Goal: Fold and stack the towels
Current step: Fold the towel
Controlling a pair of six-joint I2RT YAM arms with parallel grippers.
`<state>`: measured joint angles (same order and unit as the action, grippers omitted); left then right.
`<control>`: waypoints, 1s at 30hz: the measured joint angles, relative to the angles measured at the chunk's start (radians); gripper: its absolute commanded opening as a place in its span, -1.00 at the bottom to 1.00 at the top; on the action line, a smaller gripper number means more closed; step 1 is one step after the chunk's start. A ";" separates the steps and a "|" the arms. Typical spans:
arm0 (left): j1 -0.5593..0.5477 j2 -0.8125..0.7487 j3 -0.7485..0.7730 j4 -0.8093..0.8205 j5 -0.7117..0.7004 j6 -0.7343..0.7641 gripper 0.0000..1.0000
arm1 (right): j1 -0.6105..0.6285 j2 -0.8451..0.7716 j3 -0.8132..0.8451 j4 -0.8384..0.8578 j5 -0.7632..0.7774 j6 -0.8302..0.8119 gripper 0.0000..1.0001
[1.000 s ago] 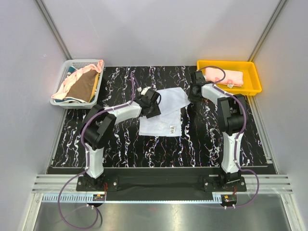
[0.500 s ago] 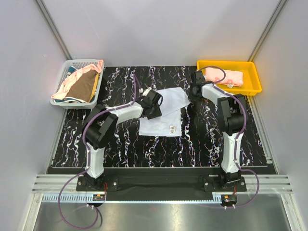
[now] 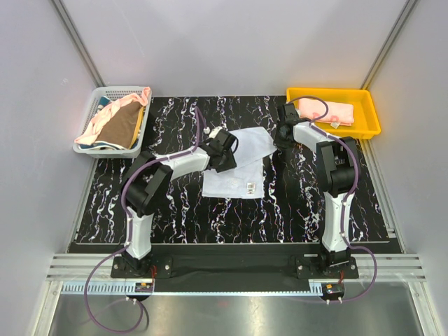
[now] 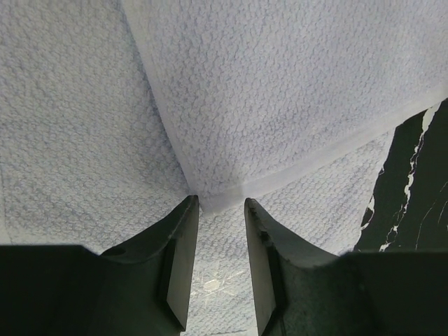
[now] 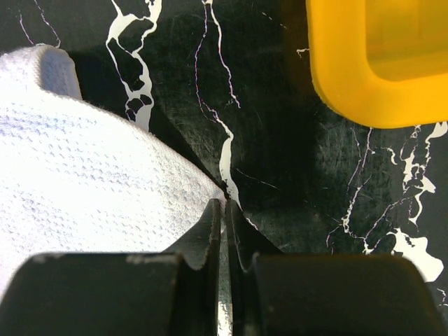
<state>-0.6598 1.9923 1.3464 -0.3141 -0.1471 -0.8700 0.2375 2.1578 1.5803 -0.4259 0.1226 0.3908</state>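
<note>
Far out to the left of the left fingers [image 4: 178, 266], at the back corner of the dark marbled tabletop [image 3: 175, 203], a white mesh basket [image 3: 91, 115] holds a loose heap of towels [image 3: 115, 124], with pink and brown cloth on top. The left fingers stand apart with a narrow gap between them, low over the white towel [image 3: 234, 175] that lies spread across the middle of the tabletop. Right at their tips sits the hemmed corner of a folded-over layer of that towel, and more of the same cloth shows through the gap beneath them; nothing is clamped between them. To the right of these fingers the towel runs on towards the right fingers [image 5: 210, 238], which are pressed together. The towel's far right corner narrows into their tips and curves up off the tabletop there, casting a shadow under itself, so they pinch that corner. Just right of and beyond the right fingers stands a yellow tray [image 3: 371, 112], apart from them, with a folded pink towel [image 3: 327, 112] lying inside it.
</note>
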 measured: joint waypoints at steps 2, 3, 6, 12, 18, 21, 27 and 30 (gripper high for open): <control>0.000 0.006 0.003 0.000 0.000 0.000 -0.27 | 0.000 0.000 -0.002 0.005 0.000 0.000 -0.88; -0.001 0.008 0.003 -0.001 0.000 0.000 -0.27 | 0.000 0.000 -0.002 0.006 0.000 0.000 -0.88; -0.002 0.017 0.003 -0.004 -0.001 0.000 -0.27 | -0.001 0.000 -0.003 0.010 0.000 0.000 -0.88; -0.004 0.022 0.009 -0.008 -0.005 -0.002 -0.37 | -0.002 0.000 -0.003 0.011 -0.002 0.001 -0.88; -0.004 0.026 0.010 -0.010 -0.009 -0.003 -0.60 | -0.003 0.000 -0.004 0.011 -0.003 0.003 -0.90; -0.004 0.027 0.017 -0.018 -0.011 -0.003 -0.75 | -0.003 0.000 -0.004 0.011 -0.003 0.003 -0.90; -0.004 0.027 0.034 -0.033 -0.015 0.002 -0.93 | -0.003 -0.001 -0.004 0.011 -0.003 0.002 -0.89; -0.003 0.027 0.039 -0.039 -0.018 0.005 -1.00 | -0.005 -0.004 -0.004 0.008 -0.002 0.002 -0.90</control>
<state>-0.6632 2.0193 1.3849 -0.3527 -0.1650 -0.8654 0.2329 2.1536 1.5764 -0.4183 0.1207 0.3923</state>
